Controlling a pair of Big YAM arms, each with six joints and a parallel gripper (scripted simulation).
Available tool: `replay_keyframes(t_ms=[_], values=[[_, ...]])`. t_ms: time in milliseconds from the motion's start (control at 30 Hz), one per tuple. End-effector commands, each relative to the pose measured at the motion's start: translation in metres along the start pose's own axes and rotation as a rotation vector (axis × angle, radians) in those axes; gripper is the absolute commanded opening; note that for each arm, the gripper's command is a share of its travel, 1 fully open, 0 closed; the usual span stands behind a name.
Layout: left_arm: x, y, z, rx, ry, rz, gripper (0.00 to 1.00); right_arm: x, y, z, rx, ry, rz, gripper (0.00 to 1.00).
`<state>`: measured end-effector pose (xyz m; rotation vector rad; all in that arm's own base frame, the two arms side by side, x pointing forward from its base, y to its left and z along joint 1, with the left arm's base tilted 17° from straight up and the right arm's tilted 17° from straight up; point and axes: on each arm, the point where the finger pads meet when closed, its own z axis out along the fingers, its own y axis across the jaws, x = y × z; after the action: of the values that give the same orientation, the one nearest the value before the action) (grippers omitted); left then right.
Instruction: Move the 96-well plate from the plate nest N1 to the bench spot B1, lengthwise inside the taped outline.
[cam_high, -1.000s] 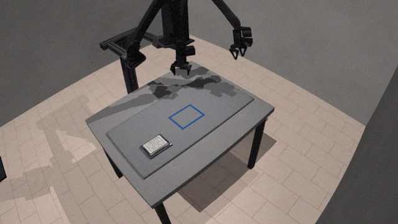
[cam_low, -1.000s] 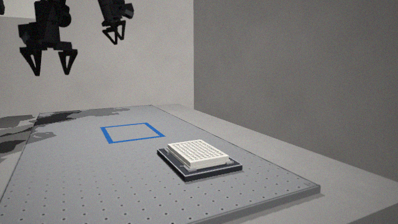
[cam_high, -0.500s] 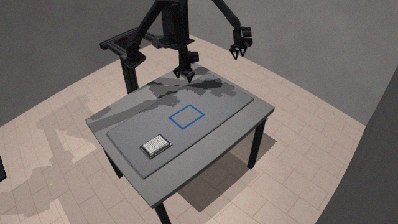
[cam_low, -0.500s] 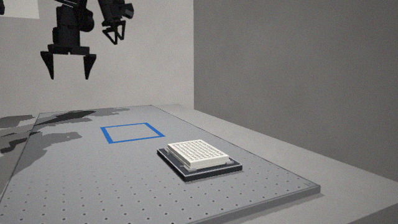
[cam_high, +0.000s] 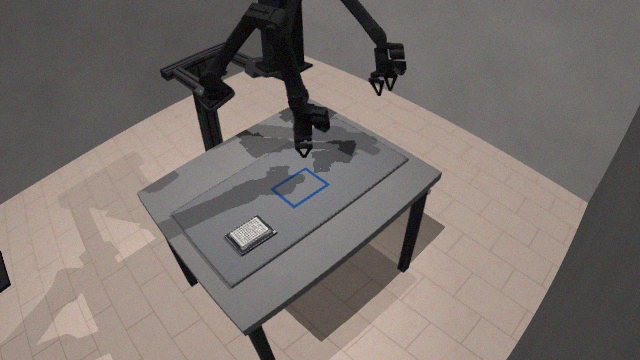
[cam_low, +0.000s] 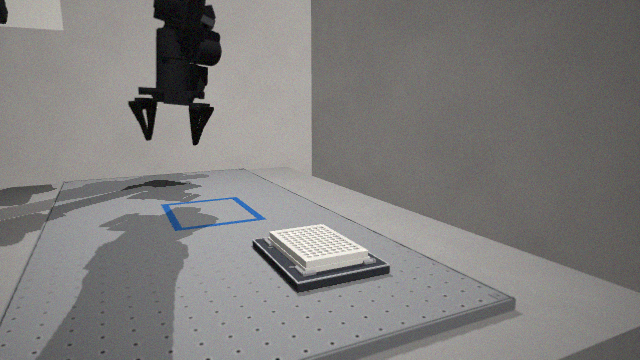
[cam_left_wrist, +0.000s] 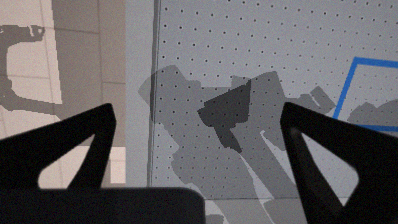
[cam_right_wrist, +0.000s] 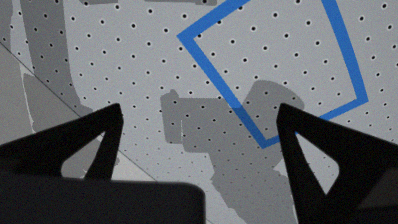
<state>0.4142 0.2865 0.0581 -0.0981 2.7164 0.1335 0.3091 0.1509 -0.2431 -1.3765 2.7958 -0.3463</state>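
Observation:
The white 96-well plate (cam_high: 251, 232) (cam_low: 315, 245) sits flat in the dark plate nest (cam_low: 345, 278). The blue taped outline (cam_high: 311, 195) (cam_low: 170, 217) (cam_left_wrist: 345, 90) (cam_right_wrist: 225, 91) lies on the perforated board with nothing in it but shadow. My right gripper (cam_high: 303, 152) (cam_low: 171, 142) (cam_right_wrist: 199, 112) is open and empty. It hangs pointing down above the board, near the outline and away from the plate. My left gripper (cam_high: 384, 91) (cam_left_wrist: 198, 112) is open and empty, high up and far from the plate, beyond the outline. The plate shows in neither wrist view.
The perforated board (cam_high: 350, 165) (cam_low: 240, 320) lies on the grey table (cam_high: 325, 265) and is raised slightly, with a low edge around it. Arm shadows fall across the board and part of the outline. The arms' dark stand (cam_high: 207, 120) is behind the table.

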Motion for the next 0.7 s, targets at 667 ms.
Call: replay_keyframes(t_ms=[667], values=[[-0.033,-0.118,0.078,0.021,-0.118,0.179,1.00,0.064,-0.209,0.028,-0.004,-0.071,1.488,1.00]])
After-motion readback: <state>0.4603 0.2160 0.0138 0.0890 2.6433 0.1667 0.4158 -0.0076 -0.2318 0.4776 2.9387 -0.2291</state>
